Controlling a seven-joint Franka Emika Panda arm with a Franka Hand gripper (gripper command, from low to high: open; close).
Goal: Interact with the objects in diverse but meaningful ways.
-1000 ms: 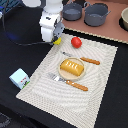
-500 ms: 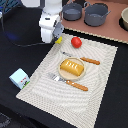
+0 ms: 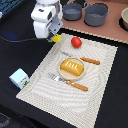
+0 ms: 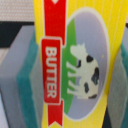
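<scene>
At the far corner of the striped placemat [image 3: 95, 95], toward the exterior view's left, I have the gripper [image 3: 54, 36] hanging just above the mat's edge with the yellow butter box [image 3: 56, 38] clamped between its fingers; only a small yellow corner of the box peeks out below the white arm in that view. My wrist camera is filled almost edge to edge by the box [image 4: 75, 60], so I can read its face plainly: a red ribbon with the word BUTTER, and a black-and-white cow on a grey oval with a green patch behind it. Teal finger pads [image 4: 27, 85] press against one side of the box, and a second pad shows at the opposite edge. Just beside the gripper, toward the exterior view's right, the red tomato [image 3: 76, 42] sits on the mat, apart from the box. In the middle of the mat I see a plate [image 3: 64, 75] carrying the orange bread block [image 3: 72, 67], with a knife [image 3: 87, 60] lying on its far side and a fork [image 3: 70, 82] on its near side, both with orange handles. The light blue carton [image 3: 19, 78] stands off the mat on the black table [image 3: 20, 55], near the mat's left corner. Two grey pots [image 3: 96, 13] rest on the brown board beyond the mat.
</scene>
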